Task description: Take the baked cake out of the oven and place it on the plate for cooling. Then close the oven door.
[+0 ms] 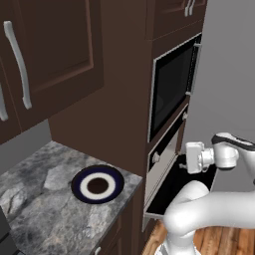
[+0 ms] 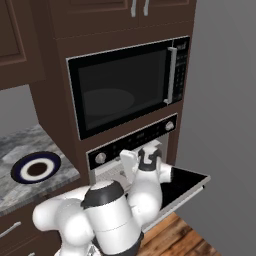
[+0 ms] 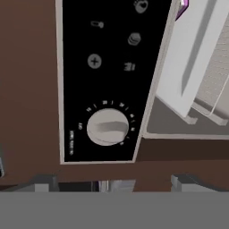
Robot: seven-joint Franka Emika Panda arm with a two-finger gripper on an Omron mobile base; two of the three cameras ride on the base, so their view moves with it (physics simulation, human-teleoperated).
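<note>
The oven [image 2: 135, 141] stands built into the brown cabinet wall, and its door [image 2: 186, 183] hangs dropped open, dark glass facing up [image 1: 168, 193]. My gripper [image 1: 186, 158] hovers over the door in front of the oven's black control panel [image 3: 107, 67]. Its jaws are open with nothing between them [image 3: 116, 183]. A round silver knob [image 3: 107, 127] sits straight ahead of the fingertips [image 3: 44, 182]. Beside the panel a pale rack edge [image 3: 197, 67] of the oven cavity shows. The plate [image 1: 79, 178], navy-rimmed with a brown centre, lies bare on the counter [image 2: 20, 171]. The baked cake is hidden.
A black-glass microwave [image 2: 125, 92] with a vertical handle sits right above the oven. The grey marble counter [image 1: 40, 209] spreads left of the oven column, under brown wall cupboards [image 1: 50, 55]. A grey wall [image 2: 225, 100] bounds the right. Wooden floor [image 1: 224, 241] lies below the door.
</note>
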